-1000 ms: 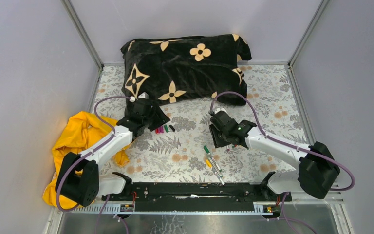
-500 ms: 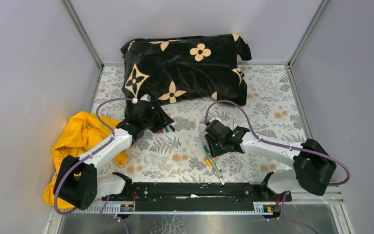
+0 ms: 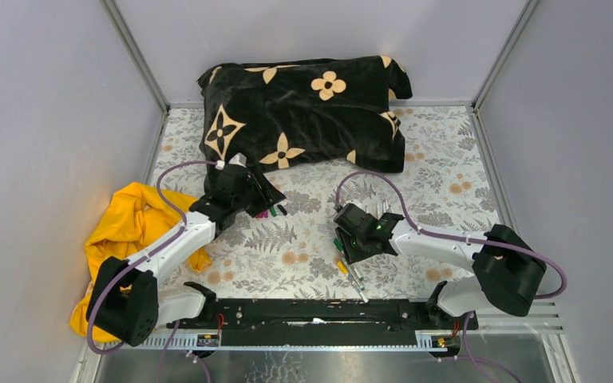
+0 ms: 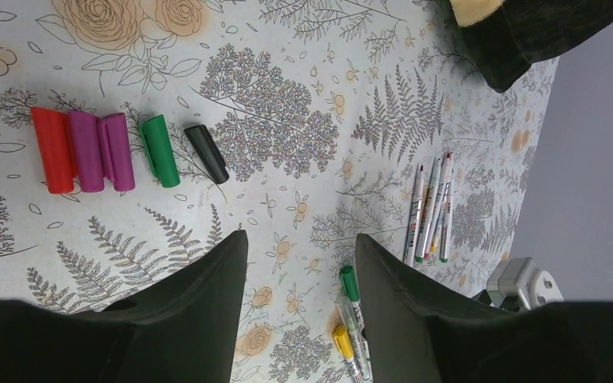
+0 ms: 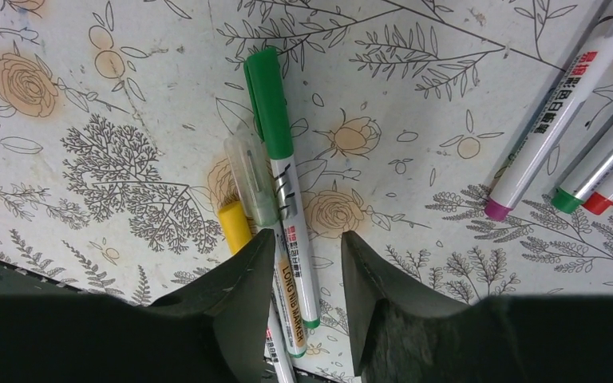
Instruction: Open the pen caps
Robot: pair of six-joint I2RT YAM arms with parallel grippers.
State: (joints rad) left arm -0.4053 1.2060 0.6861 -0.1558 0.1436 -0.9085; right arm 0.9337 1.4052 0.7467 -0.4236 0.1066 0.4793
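Your right gripper (image 5: 307, 247) hangs low over the table (image 5: 88, 96) with its jaws spread, gripping nothing. The whitish barrel (image 5: 297, 263) of one marker lies on the table under the gap between them. That marker wears its green cap (image 5: 270, 104), which points away from the fingers. Just beside it on the left lie a second marker under a clear cap (image 5: 251, 179) and a third with a yellow cap (image 5: 234, 226), the three packed close together. Off to the right, a cluster of uncapped pens (image 5: 559, 112) lies side by side, coloured tips bare.

Your left gripper (image 4: 299, 247) is also spread wide and holds nothing. Beyond its fingers, loose caps lie in a row on the table: a red cap (image 4: 52, 150), two magenta caps (image 4: 100, 152) touching each other, a loose green cap (image 4: 160, 150), and a black cap (image 4: 207, 153), slightly tilted, at the end.

From above, that row sits just by the left gripper, near the front edge of the black flowered pillow (image 3: 303, 104). A yellow cloth (image 3: 128, 219) lies bunched beside your left arm.
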